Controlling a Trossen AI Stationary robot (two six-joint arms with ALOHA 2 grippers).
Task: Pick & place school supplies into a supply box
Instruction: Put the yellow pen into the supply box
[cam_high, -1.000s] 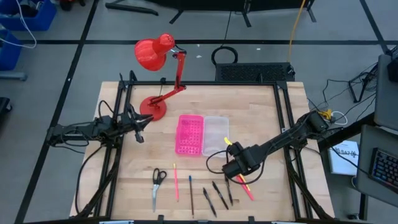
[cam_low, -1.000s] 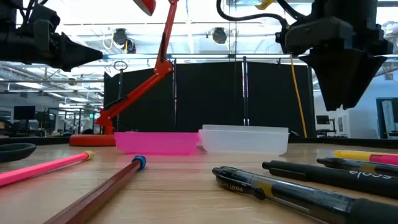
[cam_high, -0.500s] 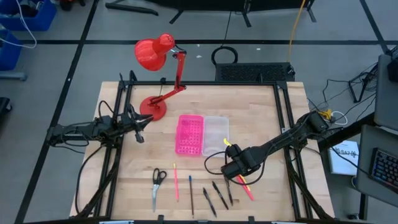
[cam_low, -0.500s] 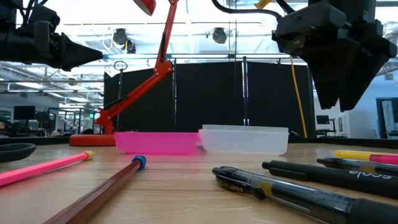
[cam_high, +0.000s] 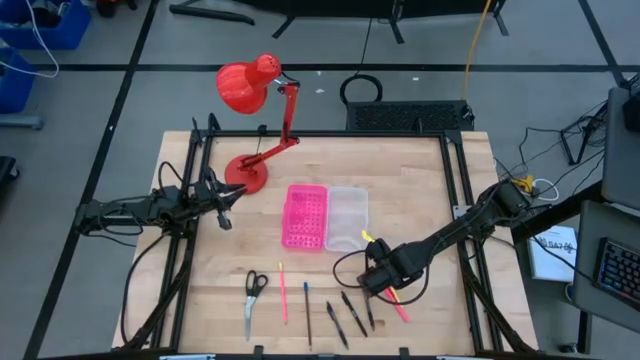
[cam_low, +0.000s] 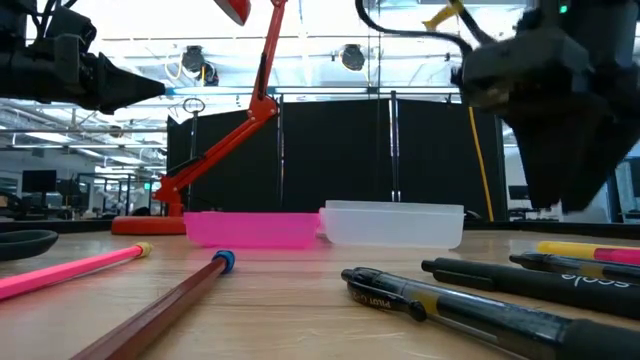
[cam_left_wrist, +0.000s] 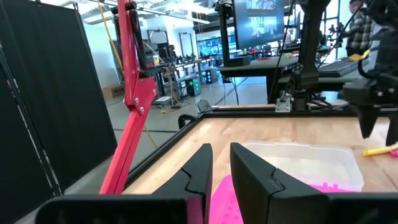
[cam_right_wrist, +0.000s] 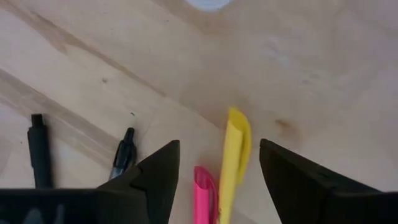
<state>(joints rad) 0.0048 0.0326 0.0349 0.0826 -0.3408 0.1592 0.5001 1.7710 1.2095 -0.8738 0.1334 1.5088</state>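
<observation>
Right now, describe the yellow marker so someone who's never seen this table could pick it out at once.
Start at the supply box mid-table, then go toward the table's front right, under the open right gripper. The yellow marker lies there beside a pink marker, apart from the black pens; it is the only yellow one.

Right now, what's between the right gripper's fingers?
In the right wrist view, the open right gripper straddles the yellow highlighter and the pink highlighter beside it, both lying on the wooden table.

The flat plastic supply box (cam_high: 325, 216) lies mid-table, the jointed desk lamp (cam_high: 255, 118) behind it to the left, scissors (cam_high: 252, 298) and a row of slim pens (cam_high: 345, 313) in front.
</observation>
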